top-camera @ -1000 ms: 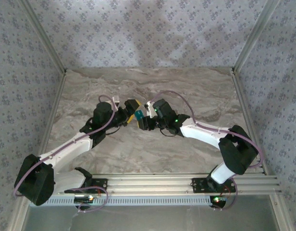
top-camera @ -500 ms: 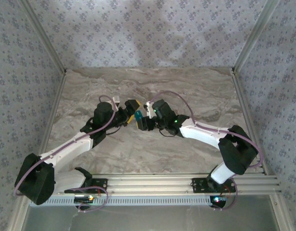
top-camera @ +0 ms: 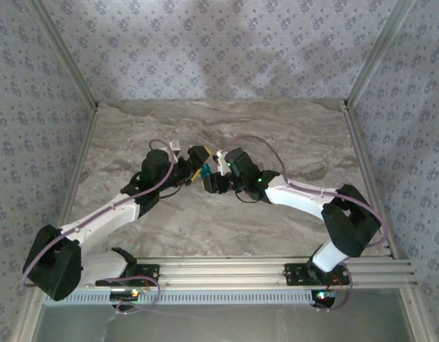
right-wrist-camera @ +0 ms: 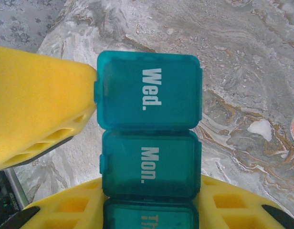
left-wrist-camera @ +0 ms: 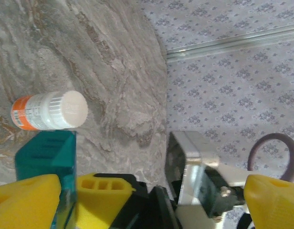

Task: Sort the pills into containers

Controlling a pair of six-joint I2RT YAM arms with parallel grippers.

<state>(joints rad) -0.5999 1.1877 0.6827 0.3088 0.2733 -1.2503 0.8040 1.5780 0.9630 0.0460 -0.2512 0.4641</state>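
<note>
The containers (right-wrist-camera: pixel 149 138) are a teal strip with shut lids marked Wed., Mon. and a partly hidden third. My right gripper (right-wrist-camera: pixel 151 212) is shut on the strip at its near end, a yellow finger (right-wrist-camera: pixel 61 210) on each side. In the top view the strip (top-camera: pixel 204 172) is held above the table's middle between both grippers. My left gripper (left-wrist-camera: pixel 147 205) stands open; one of its yellow fingers (right-wrist-camera: pixel 37 105) rests against the tab side of the Wed. compartment. In the left wrist view the containers (left-wrist-camera: pixel 47 152) sit beside that finger (left-wrist-camera: pixel 23 200). The pills are out of view.
A small white bottle with an orange band (left-wrist-camera: pixel 49 110) stands upright on the marble table (top-camera: pixel 276 135), just beyond the strip. Patterned walls (top-camera: pixel 219 50) close in the back and sides. Both arms meet at the table's middle.
The left arm has edged slightly closer to the strip. The right gripper has turned a little with the strip still in it.
</note>
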